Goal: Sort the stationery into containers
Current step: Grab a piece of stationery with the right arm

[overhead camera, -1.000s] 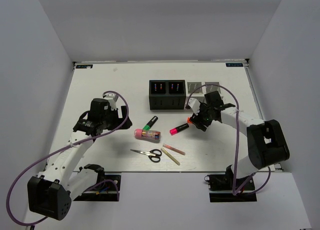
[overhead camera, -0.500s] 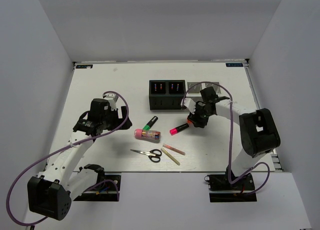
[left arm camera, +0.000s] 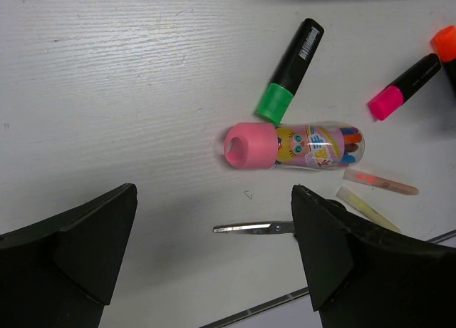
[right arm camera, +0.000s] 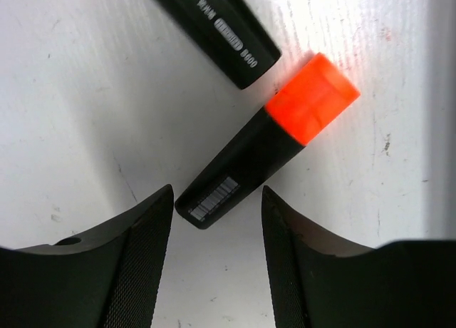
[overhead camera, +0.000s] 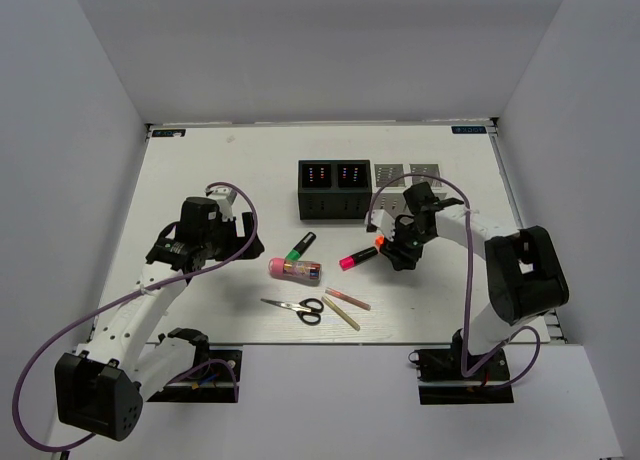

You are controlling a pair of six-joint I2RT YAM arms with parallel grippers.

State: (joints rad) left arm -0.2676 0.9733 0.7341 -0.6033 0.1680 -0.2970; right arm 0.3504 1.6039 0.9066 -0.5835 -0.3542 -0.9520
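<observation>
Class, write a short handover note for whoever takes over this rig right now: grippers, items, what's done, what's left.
Left gripper: open, empty, over the table near the pink tube.
Right gripper: open, fingers either side of the orange-capped marker, not closed on it.
Also loose on the table: green-capped marker, pink-capped marker, scissors, two sticks.
Done: nothing visible in the bins.
Left: all seven items.
</observation>
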